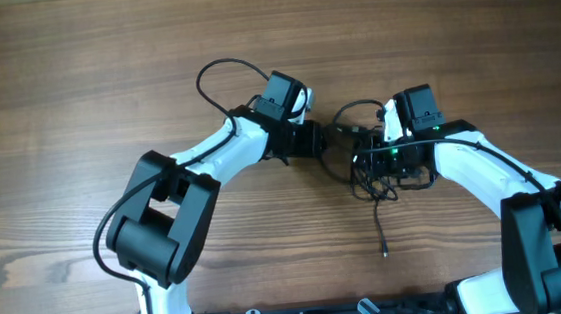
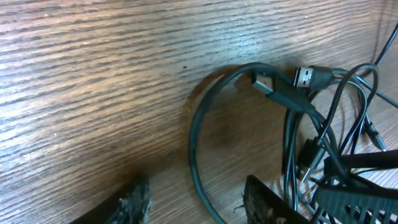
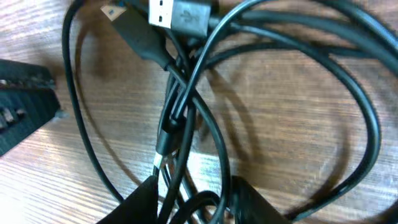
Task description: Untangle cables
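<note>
Knot of cables (image 3: pixel 181 109) lay just ahead of the right jaws — grip unclear; left jaws spread astride one loop.

Two robot arms (image 1: pixel 210 152), one knot of cables (image 1: pixel 373 165).
At least three metal plugs (image 3: pixel 177 14) show; the cords cannot be counted.

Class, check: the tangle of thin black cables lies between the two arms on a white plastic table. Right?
No: the overhead view shows a brown grained-wood table, not white plastic. The thin black cables lie between the left arm and right arm.
</note>
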`<state>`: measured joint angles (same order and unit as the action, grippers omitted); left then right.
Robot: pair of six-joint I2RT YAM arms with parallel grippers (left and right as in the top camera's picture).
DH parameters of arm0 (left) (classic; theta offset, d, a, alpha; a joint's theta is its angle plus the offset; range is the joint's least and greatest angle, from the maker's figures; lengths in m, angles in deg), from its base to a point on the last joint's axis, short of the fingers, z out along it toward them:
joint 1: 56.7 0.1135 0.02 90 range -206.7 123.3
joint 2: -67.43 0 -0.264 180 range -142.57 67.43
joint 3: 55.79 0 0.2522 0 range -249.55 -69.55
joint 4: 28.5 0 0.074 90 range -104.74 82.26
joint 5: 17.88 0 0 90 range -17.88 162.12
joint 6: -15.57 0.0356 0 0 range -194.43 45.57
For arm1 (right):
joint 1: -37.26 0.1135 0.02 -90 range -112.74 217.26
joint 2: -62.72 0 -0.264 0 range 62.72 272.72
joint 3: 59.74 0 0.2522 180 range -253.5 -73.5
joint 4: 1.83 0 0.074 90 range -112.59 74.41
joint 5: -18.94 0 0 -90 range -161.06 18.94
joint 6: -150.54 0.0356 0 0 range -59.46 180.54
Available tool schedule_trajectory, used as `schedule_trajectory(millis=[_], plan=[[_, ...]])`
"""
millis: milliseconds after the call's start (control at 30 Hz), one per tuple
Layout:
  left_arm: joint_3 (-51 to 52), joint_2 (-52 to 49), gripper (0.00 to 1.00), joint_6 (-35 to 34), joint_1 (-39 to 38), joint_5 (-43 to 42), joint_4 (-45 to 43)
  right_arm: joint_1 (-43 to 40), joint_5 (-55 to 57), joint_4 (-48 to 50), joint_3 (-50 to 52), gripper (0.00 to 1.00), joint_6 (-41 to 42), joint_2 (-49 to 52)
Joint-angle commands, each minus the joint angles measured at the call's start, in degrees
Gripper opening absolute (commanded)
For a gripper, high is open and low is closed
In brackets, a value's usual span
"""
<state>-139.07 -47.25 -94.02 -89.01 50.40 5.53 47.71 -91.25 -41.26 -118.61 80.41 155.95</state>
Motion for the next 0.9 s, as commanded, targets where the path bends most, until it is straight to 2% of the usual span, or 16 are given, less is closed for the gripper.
schedule_trajectory(millis=[0,67,133,200,267,367,433,533,567,600,633,667,733,767,800,867], plan=[[-0.46,-3.28,0.48,-0.39,-1.14,0.59,-0.13,0.02,0.02,1.18,0.52,0.31,0.24,1.07],[-0.46,-4.02,0.48,-0.39,-1.88,0.61,0.0,0.02,0.2,0.98,0.55,0.2,0.24,1.07],[-0.46,-4.07,0.48,-0.37,-2.21,0.57,0.2,0.02,0.2,1.03,0.55,0.04,0.24,1.07],[-0.5,-2.99,0.44,-0.31,-1.92,0.57,0.35,-0.04,-0.83,1.03,-0.28,0.04,-1.16,0.72],[-0.63,1.29,0.43,-0.35,-0.48,0.55,2.03,-0.02,-7.8,-0.09,-3.82,0.04,-3.45,-2.25],[-0.63,12.17,0.57,-0.37,2.62,0.57,4.39,-0.02,-16.76,1.68,-10.16,0.04,-4.96,-14.03],[-0.63,16.68,0.62,-0.39,4.22,0.57,4.81,-0.02,-16.65,4.68,-10.78,0.04,-4.96,-21.14],[-0.63,19.87,0.69,-0.35,5.22,0.57,5.95,-0.02,-5.49,4.48,-10.75,0.04,-4.9,-28.0],[-0.61,19.85,0.65,-0.33,5.22,0.61,6.88,-0.02,-0.46,3.02,-10.75,0.04,-4.85,-28.37],[-0.61,19.39,0.35,-0.35,5.22,3.45,9.22,-0.02,3.54,1.46,-10.75,0.04,-4.68,-27.96],[-0.61,19.26,0.14,-0.37,5.22,8.35,11.32,-0.02,5.53,0.26,-10.75,0.04,-4.68,-27.52],[-0.61,19.26,0.1,-0.39,5.22,17.53,14.6,-0.02,9.35,-1.79,-10.75,0.04,-4.66,-26.82],[-0.61,19.26,0.15,-0.46,5.57,28.06,18.25,-0.02,15.67,-4.22,-10.75,0.04,-4.63,-25.83],[-0.61,19.26,0.22,-0.61,6.43,32.44,20.57,-0.02,19.19,-5.4,-10.75,0.04,-4.66,-25.4],[-0.61,19.26,0.25,-0.59,7.56,32.68,22.05,-0.02,20.59,-6.29,-10.75,0.04,-4.63,-25.09],[-0.61,19.26,0.4,-0.79,9.29,31.08,23.39,-0.02,20.76,-7.58,-10.75,0.04,-3.37,-24.63]])
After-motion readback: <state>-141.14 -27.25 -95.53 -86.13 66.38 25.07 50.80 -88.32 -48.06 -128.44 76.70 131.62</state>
